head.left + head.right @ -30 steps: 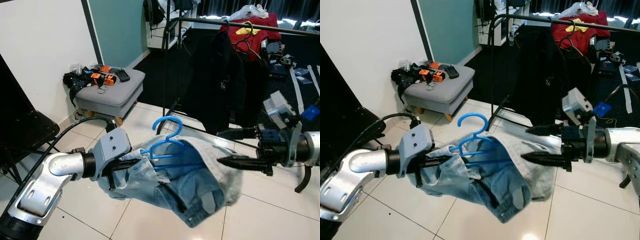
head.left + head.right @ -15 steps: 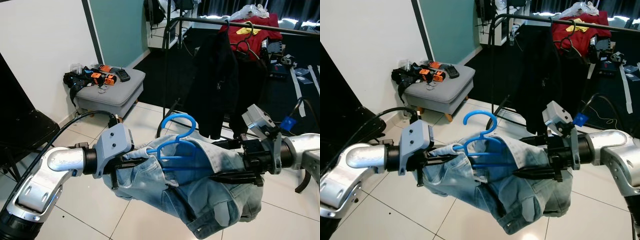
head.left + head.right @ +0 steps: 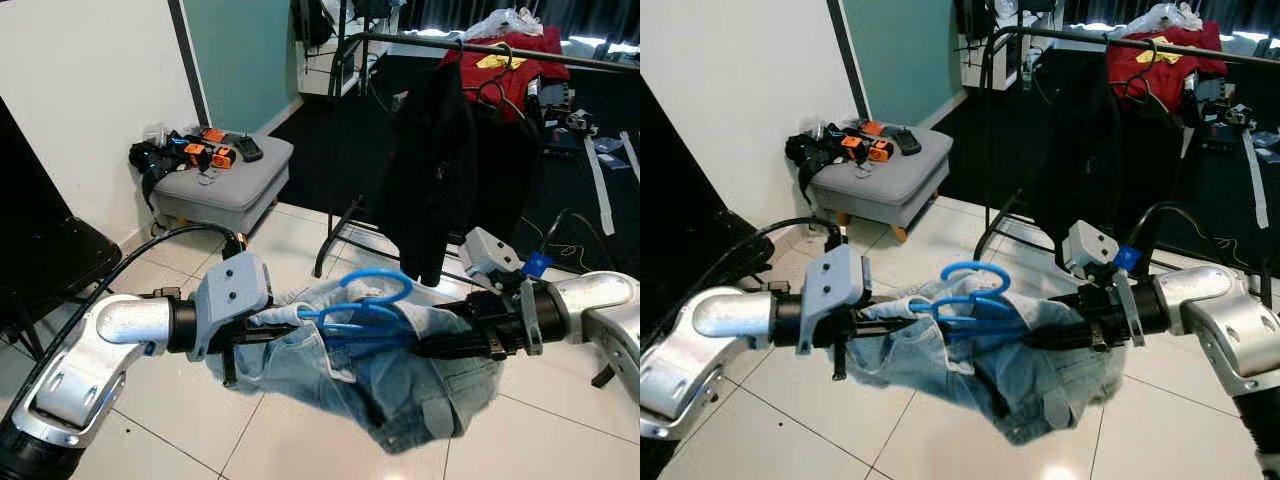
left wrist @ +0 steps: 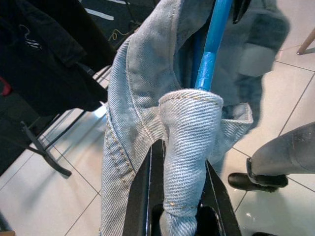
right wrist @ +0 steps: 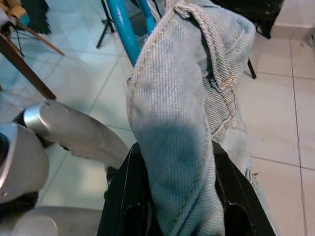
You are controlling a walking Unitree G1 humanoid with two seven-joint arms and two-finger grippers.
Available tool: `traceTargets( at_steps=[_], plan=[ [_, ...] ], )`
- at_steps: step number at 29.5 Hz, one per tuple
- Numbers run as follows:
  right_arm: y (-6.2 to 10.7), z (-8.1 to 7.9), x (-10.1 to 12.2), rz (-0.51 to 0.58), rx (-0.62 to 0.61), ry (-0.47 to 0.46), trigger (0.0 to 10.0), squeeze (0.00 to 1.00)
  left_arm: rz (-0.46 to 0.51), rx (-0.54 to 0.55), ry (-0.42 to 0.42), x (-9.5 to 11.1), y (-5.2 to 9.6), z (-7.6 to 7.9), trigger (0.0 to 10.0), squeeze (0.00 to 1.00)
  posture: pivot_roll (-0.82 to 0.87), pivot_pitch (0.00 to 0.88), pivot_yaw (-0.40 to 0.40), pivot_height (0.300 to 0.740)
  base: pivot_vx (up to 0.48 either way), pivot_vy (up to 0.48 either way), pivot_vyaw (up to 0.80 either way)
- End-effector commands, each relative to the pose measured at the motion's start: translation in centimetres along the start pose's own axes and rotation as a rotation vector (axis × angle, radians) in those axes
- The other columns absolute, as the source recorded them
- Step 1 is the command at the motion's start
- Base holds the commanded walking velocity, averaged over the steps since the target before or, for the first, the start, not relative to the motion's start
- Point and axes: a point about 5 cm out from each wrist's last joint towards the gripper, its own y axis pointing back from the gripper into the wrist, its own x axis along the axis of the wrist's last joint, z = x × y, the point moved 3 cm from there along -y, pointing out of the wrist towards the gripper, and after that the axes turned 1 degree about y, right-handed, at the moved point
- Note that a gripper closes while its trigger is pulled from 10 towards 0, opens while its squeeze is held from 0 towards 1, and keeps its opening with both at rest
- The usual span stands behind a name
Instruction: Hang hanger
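The robot holds the jeans [image 3: 390, 370] up between its arms, above the tiled floor [image 3: 280, 440], with the blue hanger [image 3: 365, 305] tucked inside their waist. The left gripper [image 4: 179, 196] is clamped on a denim fold, and the right gripper [image 5: 177, 196] pinches the other side. The rail [image 3: 480, 48] stands behind.

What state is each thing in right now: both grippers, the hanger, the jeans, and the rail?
Left gripper: shut on a fold of the jeans.
Right gripper: shut on the other end of the jeans.
Jeans: draped over the hanger, held up between both grippers, off the floor.
Hanger: blue, tilted, not yet hung.
Rail: black jacket hanging on it.
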Motion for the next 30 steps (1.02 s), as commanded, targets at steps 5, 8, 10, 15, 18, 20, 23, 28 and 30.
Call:
traceTargets(
  at_steps=[5, 8, 10, 15, 18, 20, 23, 28, 30],
  plan=[
    [-2.2, -1.0, -0.7, -0.025, 0.085, 0.020, 0.0, 0.00, 0.107, -0.031, -0.042, 2.6, -0.1, 0.3, 10.0, 0.00, -0.07, 0.063, 0.034, 0.740, 0.000, 0.000, 0.00],
    [-2.5, -1.1, -0.6, -0.014, 0.086, 0.023, 0.0, 0.00, 0.117, -0.032, -0.032, 2.8, -0.2, 0.3, 10.0, 0.00, -0.07, 0.063, 0.037, 0.740, 0.000, 0.000, 0.00],
    [-2.5, -1.1, -0.6, -0.014, 0.086, 0.023, 0.0, 0.00, 0.117, -0.032, -0.032, 2.8, -0.2, 0.3, 10.0, 0.00, -0.07, 0.063, 0.037, 0.740, 0.000, 0.000, 0.00],
    [-3.1, -1.0, -0.5, 0.005, 0.081, 0.024, 0.0, 0.00, 0.134, -0.013, 0.047, 2.6, -0.4, 0.2, 10.0, 1.00, -0.07, 0.061, 0.034, 0.740, 0.000, 0.000, 0.00],
    [-3.6, -0.9, -0.5, 0.023, 0.069, 0.019, 0.0, 0.00, 0.135, 0.022, 0.089, 2.2, -0.5, -0.1, 10.0, 1.00, -0.07, 0.062, 0.036, 0.740, 0.000, 0.000, 0.00],
    [-3.8, -0.9, -0.5, 0.035, 0.063, 0.014, 0.0, 0.00, 0.136, 0.037, 0.105, 1.9, -0.5, -0.2, 10.0, 1.00, -0.07, 0.060, 0.039, 0.740, 0.000, 0.000, 0.00],
    [-4.0, -1.0, -0.5, 0.045, 0.060, 0.009, 0.0, 0.00, 0.138, 0.046, 0.121, 1.8, -0.5, -0.2, 10.0, 1.00, -0.06, 0.060, 0.040, 0.740, 0.000, 0.000, 0.00],
    [-4.2, -0.8, -0.9, 0.053, 0.034, -0.006, 0.0, 0.00, 0.147, 0.108, 0.175, 1.2, 0.7, -0.9, 10.0, 1.00, -0.05, 0.063, 0.037, 0.740, 0.000, 0.000, 0.00],
    [-4.2, -0.8, -0.9, 0.053, 0.034, -0.006, 0.0, 0.00, 0.147, 0.108, 0.175, 1.2, 0.7, -0.9, 10.0, 1.00, -0.05, 0.063, 0.037, 0.740, 0.000, 0.000, 0.00]
  ],
)
